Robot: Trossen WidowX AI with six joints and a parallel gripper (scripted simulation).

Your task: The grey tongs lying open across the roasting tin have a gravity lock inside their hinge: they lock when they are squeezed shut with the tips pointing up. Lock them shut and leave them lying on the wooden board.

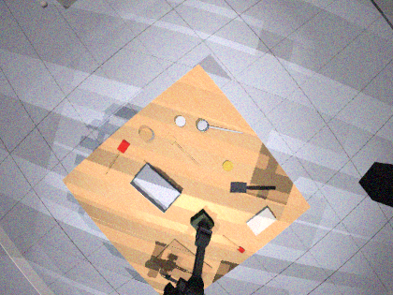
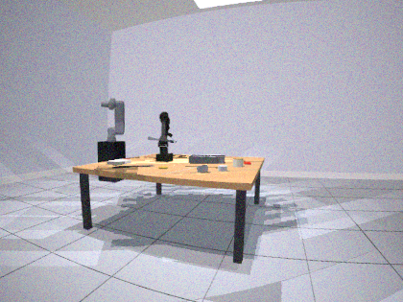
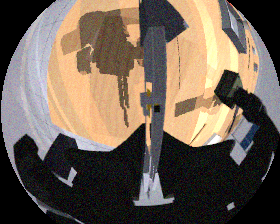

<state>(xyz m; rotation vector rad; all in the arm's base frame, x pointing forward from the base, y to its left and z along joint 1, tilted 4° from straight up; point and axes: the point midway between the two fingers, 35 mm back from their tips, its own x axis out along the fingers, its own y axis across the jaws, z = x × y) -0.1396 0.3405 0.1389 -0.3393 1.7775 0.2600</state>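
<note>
The grey tongs (image 3: 156, 75) run up the middle of the wrist view, their arms close together with a narrow gap low down. A small piece with yellow marks sits at their side. My gripper (image 3: 146, 126) is shut on the tongs. In the exterior view the arm holds the gripper raised above the table's far side; the tongs' tip direction and lock state cannot be told. The roasting tin (image 1: 156, 187) (image 2: 206, 159) (image 3: 233, 27) stands on the table, with no tongs across it. What looks like the thin outline of the wooden board lies near the arm, partly hidden.
The arm's base (image 1: 202, 220) (image 2: 164, 157) stands beside the tin. A black spatula (image 1: 238, 187), a white block (image 1: 261, 221), a yellow disc (image 1: 227, 166) and a small red piece (image 1: 240, 249) lie to the right. A red block (image 1: 123, 146) and a long-handled round piece (image 1: 203, 125) lie farther back.
</note>
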